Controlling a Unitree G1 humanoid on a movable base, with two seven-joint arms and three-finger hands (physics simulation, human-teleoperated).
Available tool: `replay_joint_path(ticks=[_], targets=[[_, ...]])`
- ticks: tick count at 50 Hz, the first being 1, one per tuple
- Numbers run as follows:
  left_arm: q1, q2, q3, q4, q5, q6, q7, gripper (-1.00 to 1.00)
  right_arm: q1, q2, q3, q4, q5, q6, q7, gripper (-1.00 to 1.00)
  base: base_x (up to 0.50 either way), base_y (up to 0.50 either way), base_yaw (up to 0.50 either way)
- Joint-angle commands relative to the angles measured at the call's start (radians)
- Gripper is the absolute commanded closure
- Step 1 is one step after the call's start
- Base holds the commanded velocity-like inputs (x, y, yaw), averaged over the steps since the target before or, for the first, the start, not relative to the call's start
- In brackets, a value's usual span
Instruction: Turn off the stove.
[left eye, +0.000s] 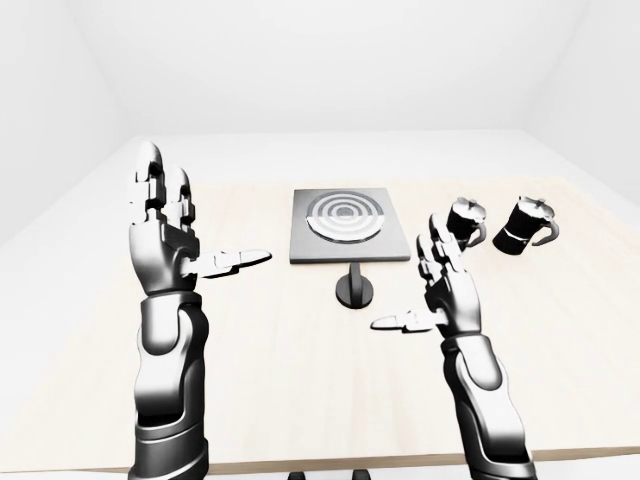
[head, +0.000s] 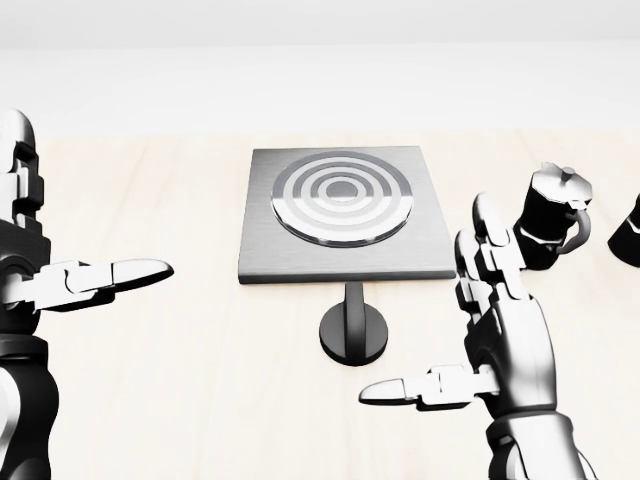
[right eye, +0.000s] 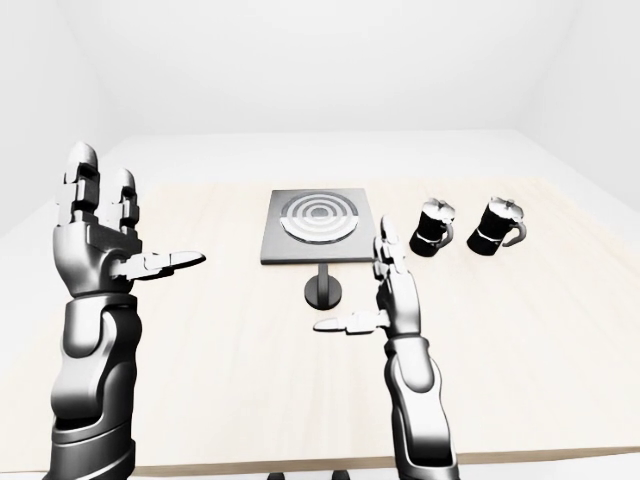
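The stove (head: 260, 235) is a square grey plate with a ringed round burner (head: 342, 195), lying on a pale wooden table (head: 200, 380). Its dark round knob (head: 354, 333) stands on the table just below the plate. My left hand (left eye: 185, 235) is open, raised upright at the left, well apart from the stove. My right hand (head: 455, 330) is open, fingers up and thumb pointing left, just right of and below the knob, not touching it.
Two black moka pots stand on the table to the right of the stove, one near (left eye: 466, 220) and one farther right (left eye: 526, 225). White walls surround the table. The table's lower edge (left eye: 330, 462) lies near my forearms.
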Motion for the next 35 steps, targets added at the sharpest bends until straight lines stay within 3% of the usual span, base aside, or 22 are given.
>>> replay_joint_path(ticks=[1,32,35], targets=[[0.000,0.000,0.001,-0.001,-0.001,0.000,0.000,-0.96,0.006,0.005,0.015,0.043,-0.003,0.000,0.000,-1.00,0.00,0.00,0.00],[0.006,-0.001,0.000,0.002,0.002,0.000,-0.003,-0.96,-0.009,0.007,0.033,0.182,-0.014,0.000,0.003,-1.00,0.00,0.00,0.00],[0.005,-0.002,-0.001,0.003,0.002,0.000,-0.003,-0.97,-0.013,0.006,0.032,0.208,-0.017,-0.010,0.005,-1.00,0.00,0.00,0.00]])
